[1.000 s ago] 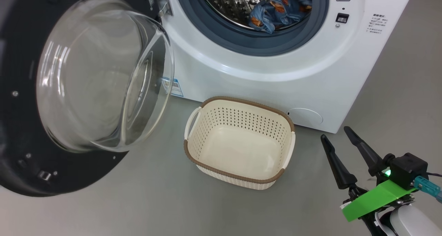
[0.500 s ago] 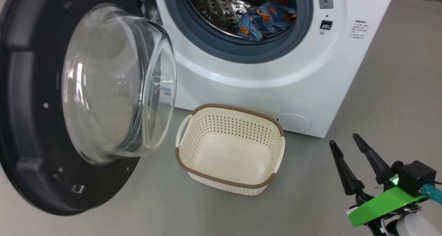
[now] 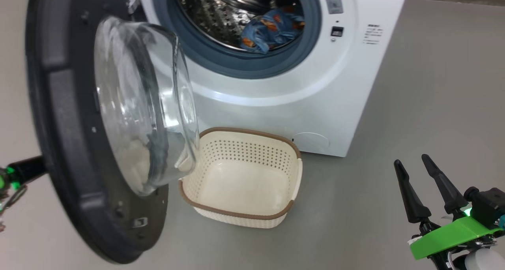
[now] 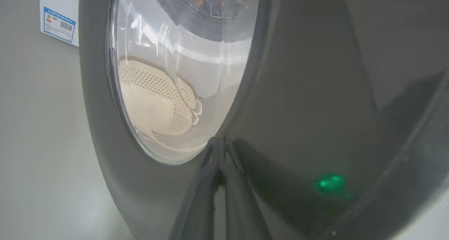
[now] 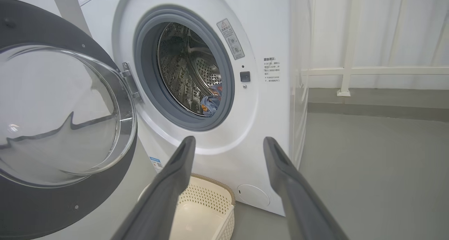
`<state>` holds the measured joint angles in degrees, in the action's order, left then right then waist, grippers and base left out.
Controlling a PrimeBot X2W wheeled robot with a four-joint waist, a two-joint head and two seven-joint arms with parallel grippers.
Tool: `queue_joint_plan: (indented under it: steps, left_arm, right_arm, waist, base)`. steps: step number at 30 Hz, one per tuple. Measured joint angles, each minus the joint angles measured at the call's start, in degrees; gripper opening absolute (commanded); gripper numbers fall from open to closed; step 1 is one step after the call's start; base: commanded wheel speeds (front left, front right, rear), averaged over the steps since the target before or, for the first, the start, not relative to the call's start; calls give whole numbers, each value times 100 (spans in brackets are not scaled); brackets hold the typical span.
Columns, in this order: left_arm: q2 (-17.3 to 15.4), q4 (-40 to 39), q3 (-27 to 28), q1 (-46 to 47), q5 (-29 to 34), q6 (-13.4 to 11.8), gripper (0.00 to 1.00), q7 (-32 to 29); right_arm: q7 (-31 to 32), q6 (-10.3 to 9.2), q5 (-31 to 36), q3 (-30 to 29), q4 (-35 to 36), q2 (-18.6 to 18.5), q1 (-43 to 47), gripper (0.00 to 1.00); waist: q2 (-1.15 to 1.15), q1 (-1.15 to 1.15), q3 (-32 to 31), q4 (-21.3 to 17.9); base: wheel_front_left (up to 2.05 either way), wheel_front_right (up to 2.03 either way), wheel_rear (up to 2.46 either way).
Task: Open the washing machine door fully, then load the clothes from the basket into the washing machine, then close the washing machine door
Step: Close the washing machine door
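The washing machine (image 3: 315,104) stands with its drum exposed, and the light-blue clothes (image 3: 272,27) with orange prints lie inside it. Its black-rimmed door (image 3: 67,116) stands partway open at the left, glass bowl facing the basket (image 3: 244,132), which is bare inside on the floor. In the left wrist view my left gripper (image 4: 219,141) is shut, its tips against the door's glossy outer face (image 4: 298,92); the basket (image 4: 154,103) shows through the glass. My right gripper (image 3: 410,159) hangs open and holding nothing at the lower right, away from the machine, fingers (image 5: 175,170) spread wide.
A blue energy label (image 4: 58,24) and a round lower cover (image 3: 311,141) mark the machine's front. Open grey floor (image 3: 434,84) stretches to the right of the machine. A white railing and curtain (image 5: 368,71) stand beyond it.
The door has swung round toward the machine's opening, its glass bowl now more edge-on. My left wrist has come into sight behind it. The head camera has also shifted; the right gripper has moved and turned a little.
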<state>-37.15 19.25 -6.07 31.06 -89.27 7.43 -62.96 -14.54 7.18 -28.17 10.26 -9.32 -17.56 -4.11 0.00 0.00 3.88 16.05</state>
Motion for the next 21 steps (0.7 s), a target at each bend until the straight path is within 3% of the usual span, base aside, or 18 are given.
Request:
queue_joint_plan:
  steps: [13, 21]
  left_arm:
    - [252, -488, -211, -114, 10, 0, 0, 0]
    - [425, -560, -223, -112, 218, 0, 0, 349]
  right_arm:
    - [0, 0, 2, -124, 40, 101, 121, 100]
    - [0, -1, 4, -162, 53, 149, 120, 100]
  waist:
    - [0, 0, -79, -702]
    - [0, 0, -45, -1124]
  base:
    - [0, 0, 0]
    - [0, 0, 0]
